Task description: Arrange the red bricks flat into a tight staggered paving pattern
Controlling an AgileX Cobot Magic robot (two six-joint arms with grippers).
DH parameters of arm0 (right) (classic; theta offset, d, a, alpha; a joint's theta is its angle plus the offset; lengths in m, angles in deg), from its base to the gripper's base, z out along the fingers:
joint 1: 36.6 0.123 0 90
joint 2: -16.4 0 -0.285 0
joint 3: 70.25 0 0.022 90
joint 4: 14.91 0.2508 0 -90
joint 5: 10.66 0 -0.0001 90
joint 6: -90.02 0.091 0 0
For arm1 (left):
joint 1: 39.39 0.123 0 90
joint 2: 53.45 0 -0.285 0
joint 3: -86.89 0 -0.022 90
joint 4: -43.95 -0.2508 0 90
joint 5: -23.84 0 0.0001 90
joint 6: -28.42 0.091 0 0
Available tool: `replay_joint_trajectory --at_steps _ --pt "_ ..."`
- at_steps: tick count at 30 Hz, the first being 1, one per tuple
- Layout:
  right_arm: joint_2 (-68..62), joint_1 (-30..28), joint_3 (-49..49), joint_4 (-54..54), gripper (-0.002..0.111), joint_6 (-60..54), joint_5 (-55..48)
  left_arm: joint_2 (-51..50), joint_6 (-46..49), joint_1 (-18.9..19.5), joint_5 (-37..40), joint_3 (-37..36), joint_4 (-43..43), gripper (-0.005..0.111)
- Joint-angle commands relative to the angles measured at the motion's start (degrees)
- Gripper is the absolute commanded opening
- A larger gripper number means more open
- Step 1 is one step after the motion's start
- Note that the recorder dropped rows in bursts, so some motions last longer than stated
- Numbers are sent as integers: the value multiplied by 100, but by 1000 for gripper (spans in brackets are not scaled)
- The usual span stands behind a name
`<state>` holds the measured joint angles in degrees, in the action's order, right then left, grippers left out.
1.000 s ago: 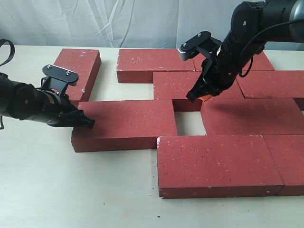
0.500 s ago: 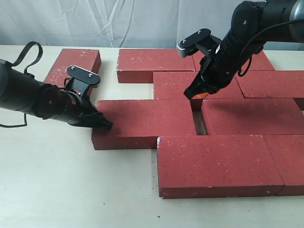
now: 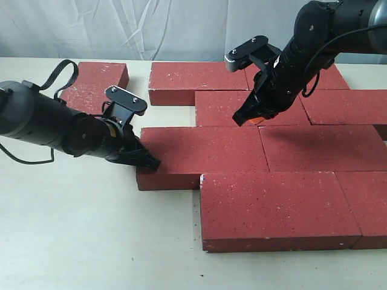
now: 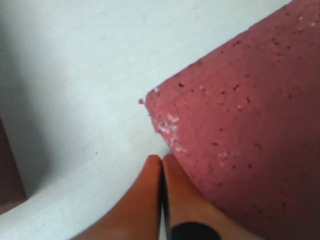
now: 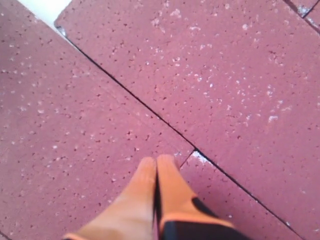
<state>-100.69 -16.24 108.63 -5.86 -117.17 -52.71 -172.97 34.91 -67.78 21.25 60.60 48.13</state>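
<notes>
Red bricks (image 3: 278,208) lie flat on the pale table (image 3: 72,241), most of them packed in staggered rows on the right. Left gripper (image 3: 149,162): orange fingers (image 4: 145,200) pressed together with nothing between them, tips against the left end of the middle-row brick (image 3: 199,150). That brick's right end meets its neighbour at a thin seam. A lone brick (image 3: 97,84) sits apart at back left. Right gripper (image 3: 245,118): fingers (image 5: 135,200) likewise together, tips over a junction of three bricks. They may be touching the surface, but this is not clear.
</notes>
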Motion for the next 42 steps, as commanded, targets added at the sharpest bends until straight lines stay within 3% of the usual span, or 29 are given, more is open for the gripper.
replay_joint_trajectory --at_steps 1,12,17,26,34,38,40,42 --pt "60 -29 10 2 -1 -14 68 -42 -12 -314 -63 111 -7 0" --pt "60 -29 10 28 -1 -14 114 -220 -12 -315 18 212 -123 0" --pt "60 -29 10 42 -1 -14 113 -2 -1 -304 557 212 -343 0" --pt "60 -29 10 48 -1 -14 143 263 -24 258 797 212 -382 0" --pt "39 -29 10 105 -1 -14 179 949 -12 337 815 212 -762 0" --pt "39 -29 10 221 -1 -14 201 1340 -12 692 26 216 -998 0" --pt "39 -29 10 248 -1 -14 201 1356 -49 1009 -466 290 -680 0" --pt "39 -29 10 263 -1 -14 201 1235 -49 1320 -370 584 -221 0"
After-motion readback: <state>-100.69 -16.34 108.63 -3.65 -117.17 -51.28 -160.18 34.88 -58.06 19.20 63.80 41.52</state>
